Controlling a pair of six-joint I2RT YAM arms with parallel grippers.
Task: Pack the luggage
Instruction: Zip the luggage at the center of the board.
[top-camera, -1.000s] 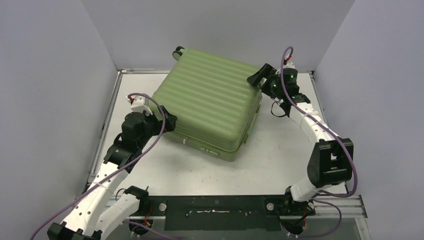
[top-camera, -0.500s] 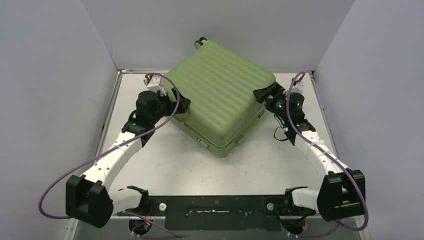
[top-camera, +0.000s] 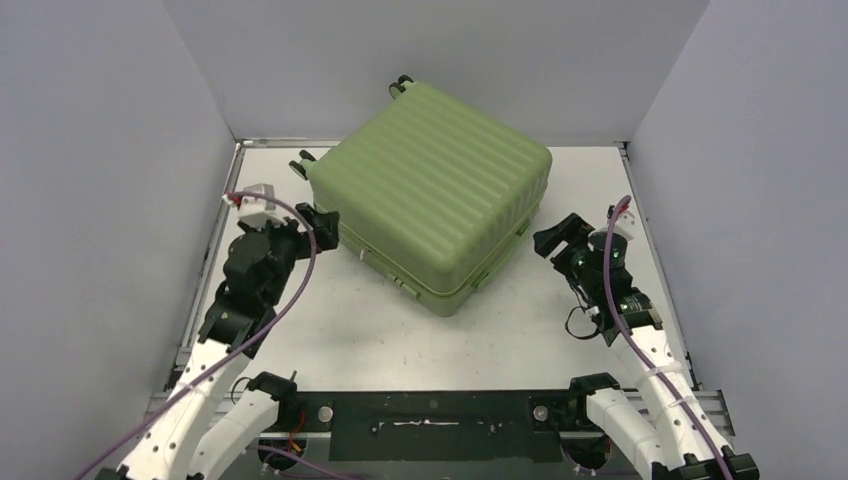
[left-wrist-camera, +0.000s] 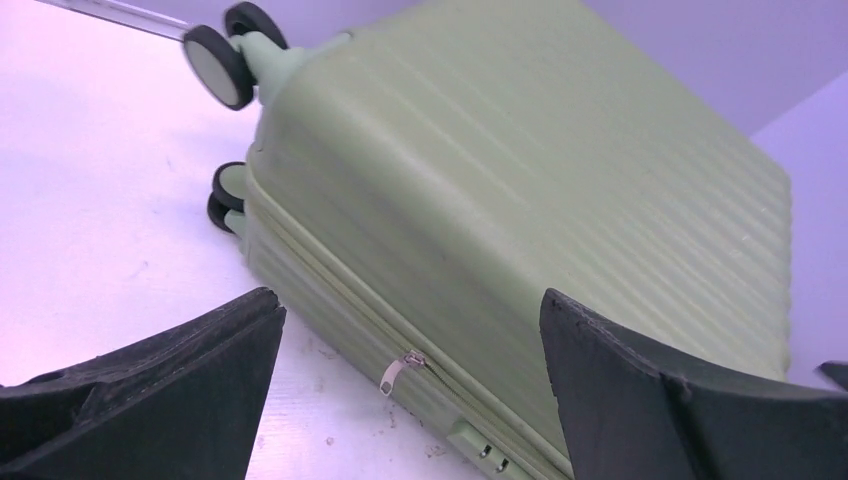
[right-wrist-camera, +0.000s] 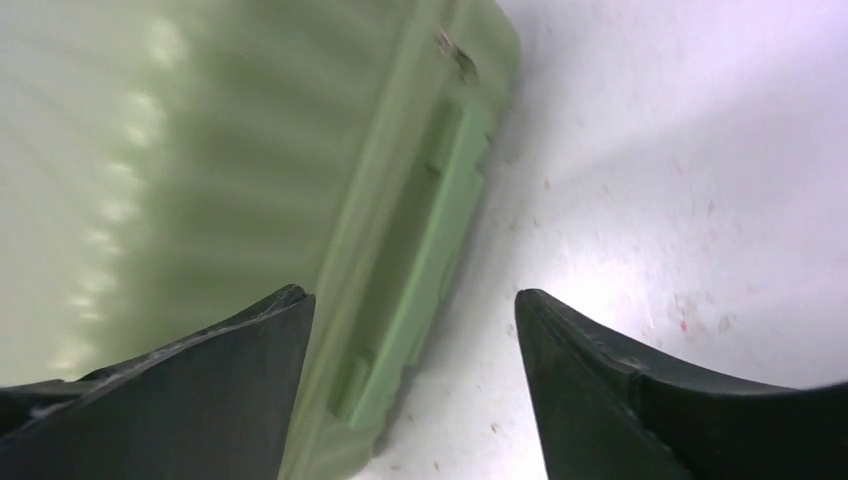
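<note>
The left hand (top-camera: 322, 226) and right hand (top-camera: 560, 233) have drawn back from the closed luggage (top-camera: 440, 215). Both stand open, holding nothing.

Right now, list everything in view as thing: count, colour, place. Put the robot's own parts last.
luggage: one, light green, ribbed shell, closed, lying flat and turned diagonally at the far middle of the table
casters: two showing, black, at the luggage's far-left end
zipper pull: one, silver, on the seam of the side facing the left arm
side handle: one, green, on the side facing the right arm
table: one, white, under everything
cables: purple, one along each arm
left gripper: one, black, open, by the luggage's left side
right gripper: one, black, open, by its right side
</note>
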